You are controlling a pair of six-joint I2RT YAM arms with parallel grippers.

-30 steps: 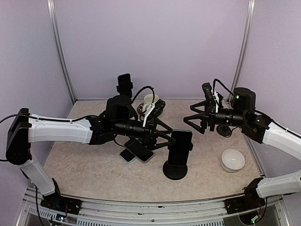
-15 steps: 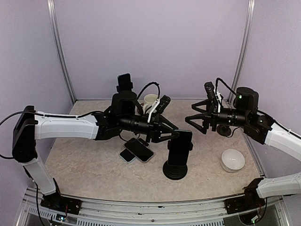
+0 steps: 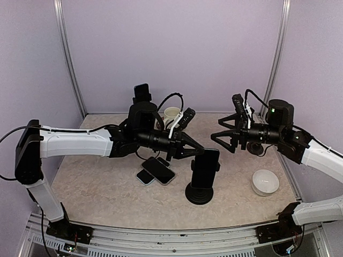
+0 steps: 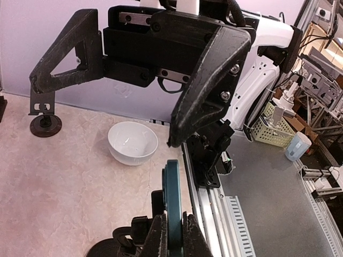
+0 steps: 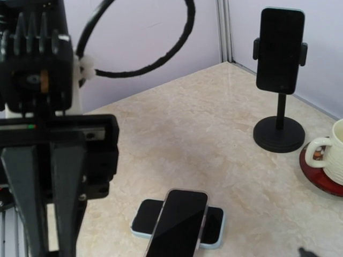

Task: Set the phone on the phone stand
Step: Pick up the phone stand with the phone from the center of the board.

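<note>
Since the frame one second back, the left gripper [image 3: 201, 152] has shifted to the right and its jaws have drawn from a wide spread down to a nearly closed point. The right arm has barely changed.

Left tool state: narrow, jaws nearly together. The tips sit at the upper left corner of the phone [image 3: 206, 166]. From overhead we cannot tell whether they touch it, but the phone's edge is between them. In the left wrist view the fingers [image 4: 206, 85] sit on either side of the phone's thin edge, which rises from the bottom of that view.

Right tool state: the right gripper [image 3: 217, 130] stands wide and empty, raised above the table [image 3: 96, 187] on the right side and aimed toward the left arm.

Task item: the phone stands upright with its dark screen facing the near edge, seated in the clamp of the phone stand [image 3: 199, 194]. The stand's round black base rests on the table near front centre.

Other items, as we read them:
- Two loose phones [image 3: 155, 170] lie flat just left of the phone stand, a dark one crossed over a light-edged one.
- A second stand [image 3: 142, 96] at the back holds another phone upright.
- A mug [image 3: 171, 114] sits on a red saucer [image 5: 313, 170] near that second stand.
- A white bowl [image 3: 265, 182] rests to the right, well apart from the phone stand.
</note>
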